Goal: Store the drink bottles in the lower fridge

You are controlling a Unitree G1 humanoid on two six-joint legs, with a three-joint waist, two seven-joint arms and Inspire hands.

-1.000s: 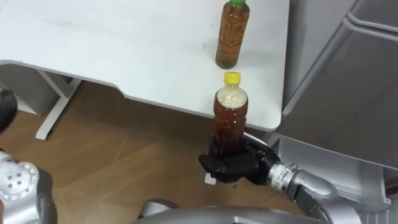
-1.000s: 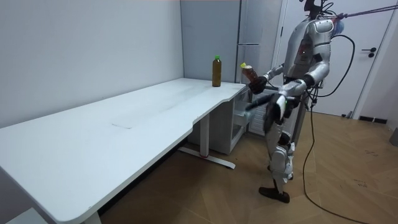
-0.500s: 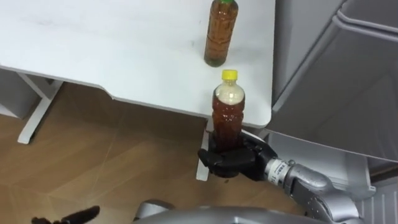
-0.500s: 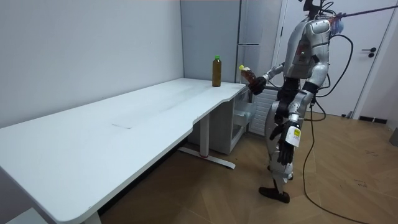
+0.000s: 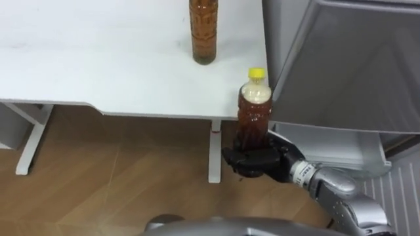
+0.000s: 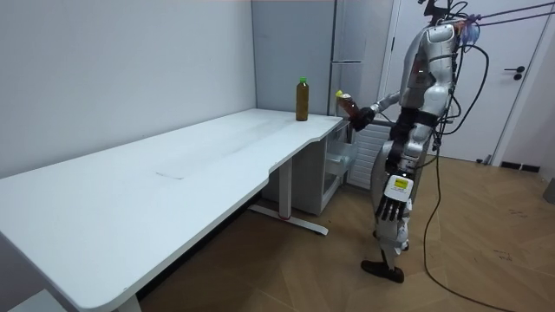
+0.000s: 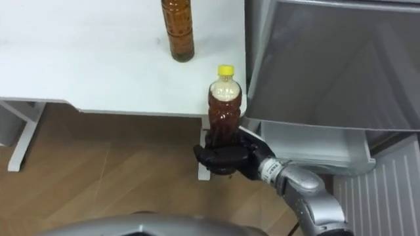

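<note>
Currently bottle (image 5: 254,111) tilted, yellow cap up; right hand (image 5: 259,160) clamped round base; left hand (image 6: 393,204) hangs, fingers relaxed.

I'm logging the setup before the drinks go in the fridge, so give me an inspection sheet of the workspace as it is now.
Surface: white table, brown bottle standing near its fridge end.
Job's things: brown bottle upright on the table; yellow-capped bottle held tilted by the table's corner.
Clutter: nothing seen.
Hands: right hand, fingers curled round the yellow-capped bottle's base; left hand hangs at the robot's side, fingers straight.
Cables: black cable from the robot's upper body down to the floor.
Surroundings: grey fridge beside the table's end; wooden floor.
</note>
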